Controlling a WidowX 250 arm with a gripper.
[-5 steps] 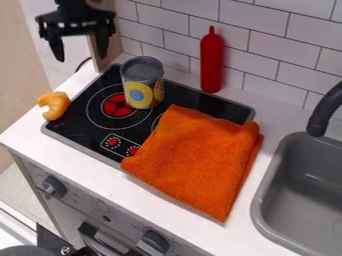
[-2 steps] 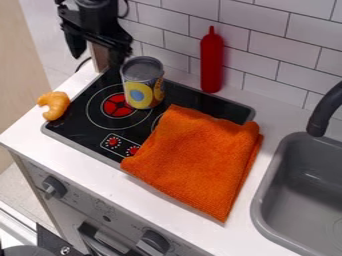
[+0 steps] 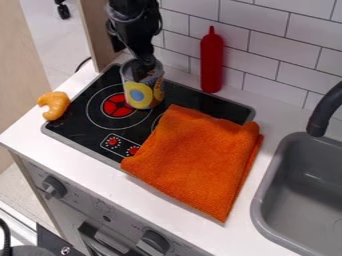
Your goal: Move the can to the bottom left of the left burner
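The gripper [image 3: 141,63] hangs over the top of the can [image 3: 143,94], covering part of its upper end; whether it touches the can is unclear. Upright, the can is silver with a yellow and blue label. It stands on the black stove top, just to the upper right of the left burner [image 3: 117,105], a red disc inside white rings.
An orange cloth [image 3: 200,157] covers the stove's right part and the counter [image 3: 93,172]. Behind stands a red bottle [image 3: 212,62]. A croissant-like toy [image 3: 55,105] lies at the stove's left edge, a grey sink [image 3: 304,185] at right.
From the upper left, the arm has moved right and down to the can, and its gripper has turned. The can, the cloth and the other objects have kept their places.
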